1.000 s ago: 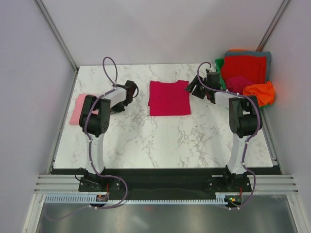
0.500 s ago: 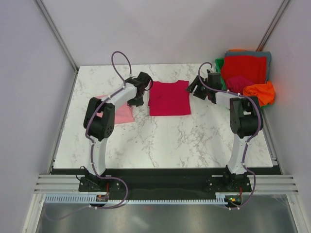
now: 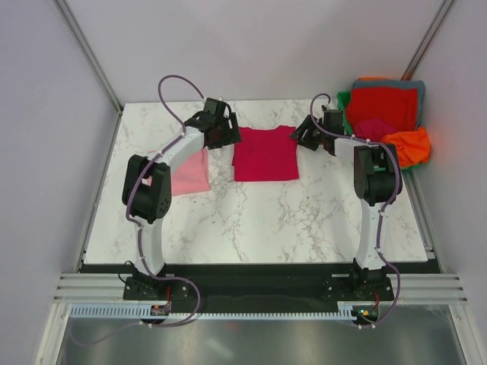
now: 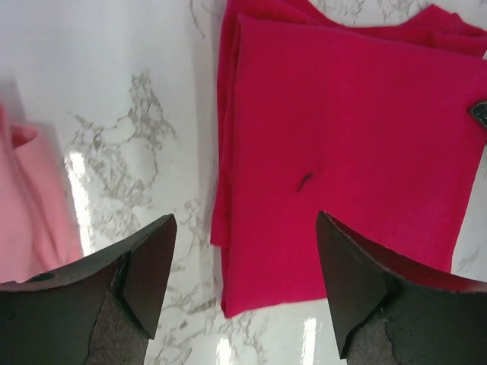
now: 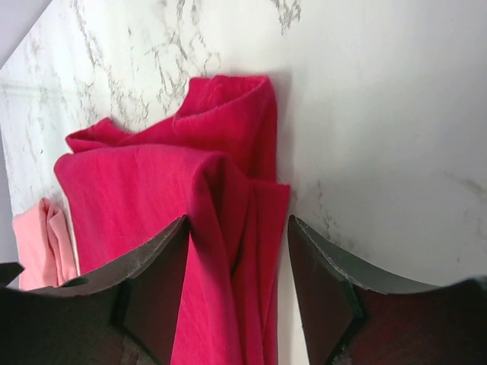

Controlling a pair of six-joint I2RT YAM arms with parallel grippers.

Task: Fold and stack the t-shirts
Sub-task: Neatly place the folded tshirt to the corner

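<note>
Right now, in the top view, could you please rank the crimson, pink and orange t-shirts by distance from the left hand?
1. Crimson t-shirt, just right of the left hand.
2. Pink t-shirt, to its near left.
3. Orange t-shirt, far right.
</note>
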